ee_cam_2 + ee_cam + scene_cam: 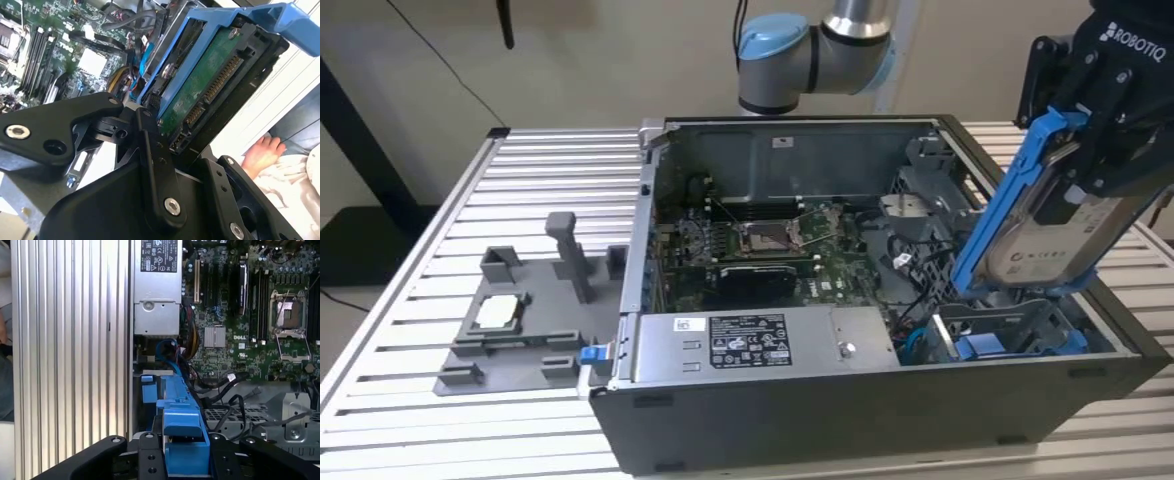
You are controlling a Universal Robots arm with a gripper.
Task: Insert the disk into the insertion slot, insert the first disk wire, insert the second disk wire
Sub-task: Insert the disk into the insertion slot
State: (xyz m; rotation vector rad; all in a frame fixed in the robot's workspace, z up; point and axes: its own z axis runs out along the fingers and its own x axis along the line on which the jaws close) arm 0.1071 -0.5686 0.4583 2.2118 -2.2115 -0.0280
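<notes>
The disk in its blue carrier stands steeply tilted. Its upper end is clamped between the fingers of the tool, and its lower end is at the mouth of the insertion slot; whether it has entered I cannot tell. In the second wrist view its green circuit board faces the camera. The slot sits in a corner of the open computer case, which rests on the slatted desk. A grey fixture tray lies at the exterior view's left.

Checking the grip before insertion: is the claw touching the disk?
Touching. In the second wrist view the claw grips the disk, fingers pressed against both its sides.
</notes>
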